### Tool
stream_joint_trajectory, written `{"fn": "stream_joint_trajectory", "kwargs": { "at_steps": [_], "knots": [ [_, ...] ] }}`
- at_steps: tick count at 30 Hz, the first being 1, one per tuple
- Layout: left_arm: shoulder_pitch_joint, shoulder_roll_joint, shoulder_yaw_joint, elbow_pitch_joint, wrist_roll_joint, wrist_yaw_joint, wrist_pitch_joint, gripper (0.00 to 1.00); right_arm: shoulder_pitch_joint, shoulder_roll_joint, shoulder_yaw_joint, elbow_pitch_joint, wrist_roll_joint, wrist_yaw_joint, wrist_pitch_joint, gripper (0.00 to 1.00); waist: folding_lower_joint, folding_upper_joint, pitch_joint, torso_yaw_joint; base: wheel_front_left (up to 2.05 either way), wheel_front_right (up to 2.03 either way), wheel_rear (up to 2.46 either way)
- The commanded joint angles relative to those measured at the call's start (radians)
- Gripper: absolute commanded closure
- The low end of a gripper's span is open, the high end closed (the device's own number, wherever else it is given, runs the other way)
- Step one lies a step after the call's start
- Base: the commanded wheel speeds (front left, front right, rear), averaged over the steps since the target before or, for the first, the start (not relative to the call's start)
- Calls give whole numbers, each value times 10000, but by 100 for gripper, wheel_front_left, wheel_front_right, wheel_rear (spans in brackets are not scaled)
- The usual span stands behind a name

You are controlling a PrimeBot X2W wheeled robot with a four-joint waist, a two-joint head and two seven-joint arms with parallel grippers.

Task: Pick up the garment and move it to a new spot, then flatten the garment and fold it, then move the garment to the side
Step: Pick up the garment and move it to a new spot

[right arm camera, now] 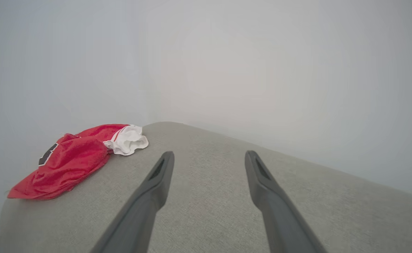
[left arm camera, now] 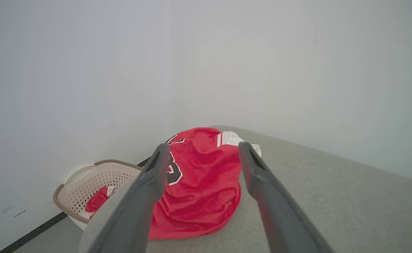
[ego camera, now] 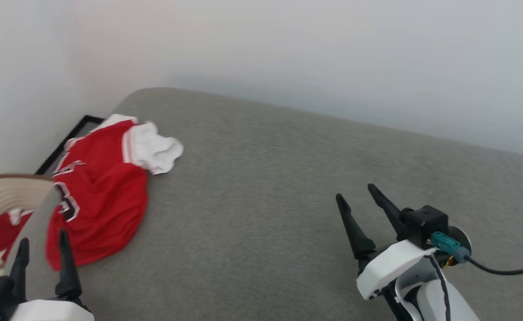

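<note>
The garment [ego camera: 103, 191] is a red jersey with a white sleeve and a black-and-white "3". It lies crumpled at the left end of the grey padded surface [ego camera: 288, 200], partly over its edge. My left gripper [ego camera: 43, 245] is open at the lower left, its tips just short of the garment's near hem. Seen from the left wrist, the garment [left arm camera: 199, 182] lies between and beyond the spread fingers [left arm camera: 156, 175]. My right gripper [ego camera: 355, 200] is open over bare surface far to the right. In the right wrist view the garment [right arm camera: 72, 158] lies at the far left.
A beige slatted laundry basket [ego camera: 2, 196] stands on the floor left of the surface, with red and white cloth inside; from the left wrist the basket [left arm camera: 86, 186] is at lower left. A pale wall runs behind. A black strip edges the floor by the wall.
</note>
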Motion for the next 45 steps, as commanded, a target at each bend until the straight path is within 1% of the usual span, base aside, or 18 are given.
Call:
{"fn": "stream_joint_trajectory", "kwargs": {
  "at_steps": [1,6,12,16,22,28,35,45],
  "knots": [
    [166,49,51,-87,-45,62,65,0,-154,-38,104,21,83,1,44,0,0,0,-101,491,0,0,0],
    [250,35,157,-238,-198,159,233,0,-269,-74,446,103,203,1,93,0,0,0,-122,990,0,0,0],
    [372,4,160,-274,-355,168,296,0,-370,-121,602,130,325,1,164,0,0,0,-98,1322,0,0,0],
    [214,-135,195,-141,-598,259,357,0,-437,-237,536,54,383,1,190,0,0,0,72,1490,0,0,0],
    [-471,-164,162,275,-757,304,306,0,-576,-389,264,-108,254,1,335,0,0,0,424,1579,0,0,0],
    [-1580,86,-2,960,-777,163,251,0,-673,-468,31,-406,43,1,530,0,0,0,915,1406,0,0,0],
    [-3295,524,-4,2017,-986,-92,49,0,-1003,-702,-201,-998,-256,1,917,0,0,0,1831,1073,0,0,0],
    [-6187,1112,-284,4515,-1307,-584,-276,0,-1660,-1139,-316,-2132,-672,1,1659,0,0,0,3488,749,0,0,0]
  ]
}}
